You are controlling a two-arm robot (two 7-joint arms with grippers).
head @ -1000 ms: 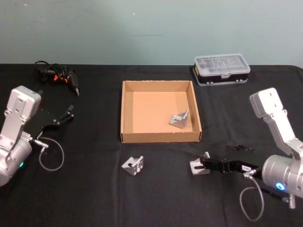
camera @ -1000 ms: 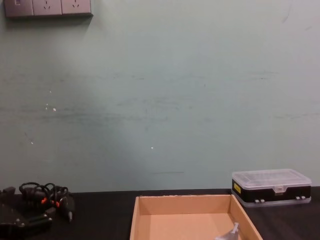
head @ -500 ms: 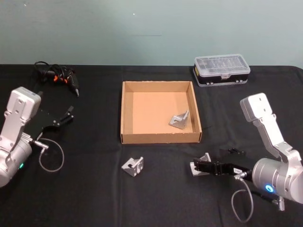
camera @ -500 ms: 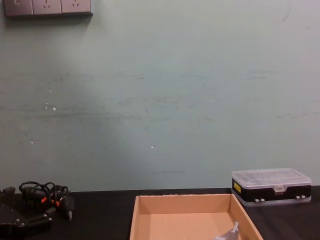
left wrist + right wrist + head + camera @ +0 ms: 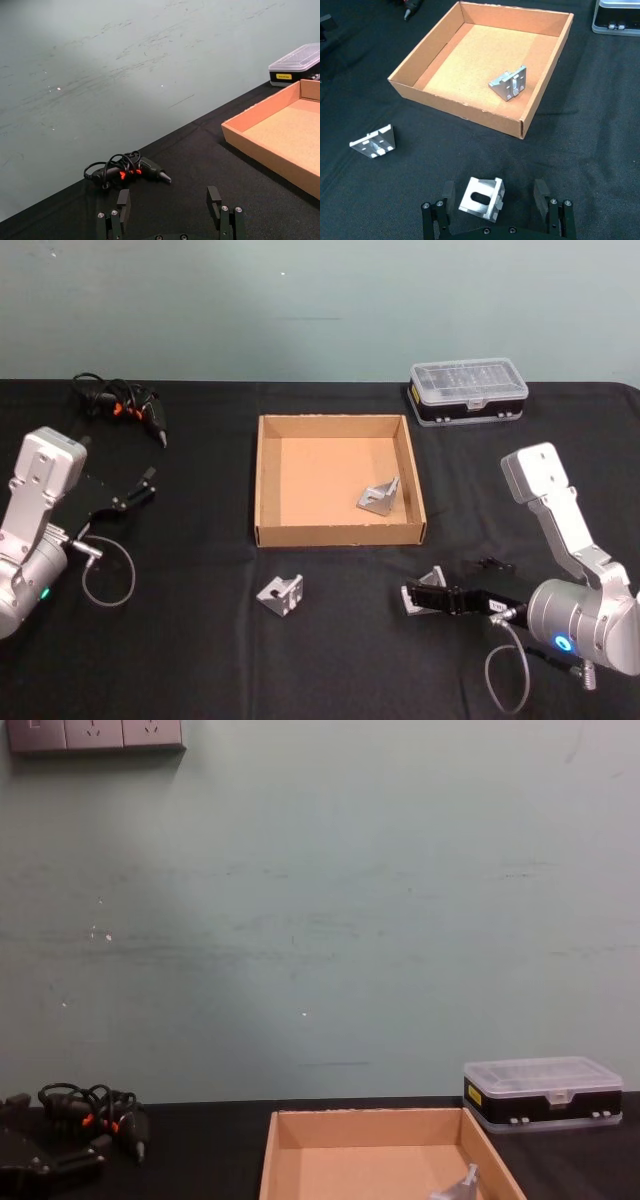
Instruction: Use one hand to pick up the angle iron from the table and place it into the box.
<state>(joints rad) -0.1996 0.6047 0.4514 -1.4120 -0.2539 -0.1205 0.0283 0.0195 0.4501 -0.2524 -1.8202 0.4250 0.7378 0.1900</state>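
Three silver angle irons are in view. One [image 5: 482,198] lies on the black table [image 5: 200,660] in front of the box, between the spread fingers of my right gripper [image 5: 494,192], with a gap on each side. In the head view that gripper [image 5: 430,597] reaches in from the right, open around the same angle iron [image 5: 418,597]. Another [image 5: 280,593] lies on the table to the left of it. The last one [image 5: 378,498] rests inside the tan cardboard box [image 5: 340,533], near its right wall. My left gripper [image 5: 169,200] hovers open at the far left [image 5: 140,487], holding nothing.
A clear-lidded black-and-yellow plastic case [image 5: 468,390] stands behind the box on the right. A black tool with a coiled cord [image 5: 125,405] lies at the back left. Small black bits [image 5: 490,564] right of the box are part of my right gripper.
My right arm has swung leftward and lower, while its gripper stays open around the angle iron in front of the box. The left arm has hardly moved.
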